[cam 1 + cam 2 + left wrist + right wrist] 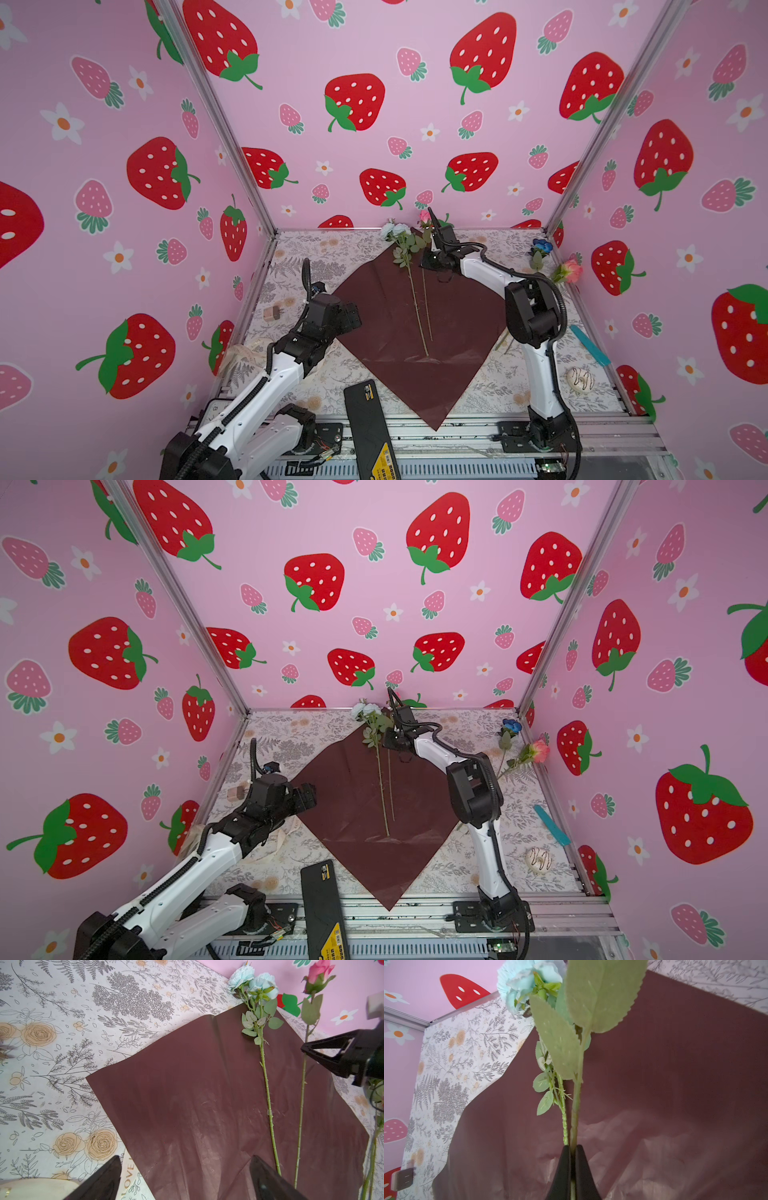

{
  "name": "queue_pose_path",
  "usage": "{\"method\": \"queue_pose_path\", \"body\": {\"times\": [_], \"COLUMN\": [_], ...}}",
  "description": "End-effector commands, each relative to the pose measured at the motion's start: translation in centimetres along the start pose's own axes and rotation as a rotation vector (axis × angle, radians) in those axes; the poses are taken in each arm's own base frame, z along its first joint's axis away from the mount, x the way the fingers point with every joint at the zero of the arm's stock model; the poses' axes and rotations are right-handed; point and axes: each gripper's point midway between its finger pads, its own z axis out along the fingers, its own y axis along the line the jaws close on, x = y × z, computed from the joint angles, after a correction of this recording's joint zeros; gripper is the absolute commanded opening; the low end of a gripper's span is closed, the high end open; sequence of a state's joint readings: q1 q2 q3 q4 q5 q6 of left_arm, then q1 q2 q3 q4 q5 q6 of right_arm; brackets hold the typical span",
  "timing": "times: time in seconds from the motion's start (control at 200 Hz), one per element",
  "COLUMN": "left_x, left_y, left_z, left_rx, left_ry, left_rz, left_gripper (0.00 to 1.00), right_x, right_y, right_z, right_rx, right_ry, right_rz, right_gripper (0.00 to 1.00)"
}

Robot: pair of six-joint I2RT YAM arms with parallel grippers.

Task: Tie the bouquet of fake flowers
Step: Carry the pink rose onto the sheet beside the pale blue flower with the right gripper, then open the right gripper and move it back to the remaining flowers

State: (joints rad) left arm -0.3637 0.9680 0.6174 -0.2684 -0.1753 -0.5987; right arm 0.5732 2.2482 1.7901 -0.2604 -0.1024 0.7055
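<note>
Rose (425, 299) pinched, nothing tied yet.
Top view: my right gripper (431, 216) is clamped on its stem above the paper (374, 324), beside the blue flower (415, 303). Left wrist: my left gripper (186, 1157) gapes wide, empty. Right wrist: I judge the leaves may snag the blue flower's and drag it askew on release.

wrapping paper (395, 332): middle of tabletop (332, 249) | stems (417, 307): two, side by side on paper | two more flowers (570, 271): right of paper, by wall | ribbon (127, 1169): left of paper

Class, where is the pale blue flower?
In both top views the blue flower lies on the red paper, bloom toward the back wall, left of the gripped rose.
</note>
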Motion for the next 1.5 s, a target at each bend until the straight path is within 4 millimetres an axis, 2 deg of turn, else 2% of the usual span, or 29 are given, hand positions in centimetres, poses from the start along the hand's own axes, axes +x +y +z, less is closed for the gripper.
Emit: {"method": "queue_pose_path", "body": {"times": [0.0,0.25,0.395,0.51,0.555,0.705,0.795,0.885,0.955,1.11,1.215,1.311,1.401,1.496], "left_x": [-0.1,0.1,0.0,-0.1,-0.1,-0.3,-0.4,-0.5,-0.5,-0.7,-0.8,-0.9,-0.9,-0.7], "left_y": [0.7,1.0,1.1,1.0,1.0,1.0,0.9,0.8,0.7,0.8,1.0,1.2,1.3,1.4], "left_z": [-0.2,-0.2,-0.2,-0.3,-0.4,-0.5,-0.5,-0.6,-0.6,-0.9,-0.9,-1.0,-0.9,-0.8], "left_rx": [-0.029,-0.041,-0.047,-0.046,-0.044,-0.043,-0.041,-0.035,-0.032,-0.031,-0.041,-0.054,-0.064,-0.067], "left_ry": [-0.003,-0.001,-0.006,-0.004,-0.005,-0.012,-0.016,-0.016,-0.015,-0.029,-0.041,-0.042,-0.034,-0.032], "left_rz": [-0.004,-0.010,-0.014,-0.013,-0.014,-0.017,-0.018,-0.021,-0.019,-0.023,-0.034,-0.039,-0.033,-0.028], "left_gripper": [0.98,0.98,0.98,0.98,0.98,0.98,0.98,0.98,0.98,0.98,0.99,0.99,0.99,0.99], "right_x": [0.6,2.0,2.6,2.4,2.0,1.2,0.6,-0.2,-1.0,-2.2,-2.4,-1.6,-0.4,0.9], "right_y": [-0.5,-1.3,-1.4,-1.1,-0.8,-0.7,-0.6,-0.7,-1.5,-6.0,-11.4,-16.8,-21.3,-25.3], "right_z": [1.1,4.0,4.6,4.1,3.6,1.0,-0.8,-3.5,-6.5,-13.5,-18.7,-22.5,-25.4,-27.1], "right_rx": [0.014,0.019,0.009,0.006,0.004,0.031,0.045,0.078,0.125,0.234,0.324,0.399,0.465,0.511], "right_ry": [0.038,0.086,0.110,0.109,0.098,0.077,0.058,0.024,-0.016,-0.111,-0.159,-0.180,-0.195,-0.188], "right_rz": [0.037,0.057,0.076,0.071,0.063,0.047,0.029,0.002,-0.020,0.002,0.070,0.152,0.213,0.275], "right_gripper": [0.00,0.00,0.00,0.19,0.25,0.37,0.39,0.40,0.40,0.41,0.41,0.41,0.45,0.45]}}
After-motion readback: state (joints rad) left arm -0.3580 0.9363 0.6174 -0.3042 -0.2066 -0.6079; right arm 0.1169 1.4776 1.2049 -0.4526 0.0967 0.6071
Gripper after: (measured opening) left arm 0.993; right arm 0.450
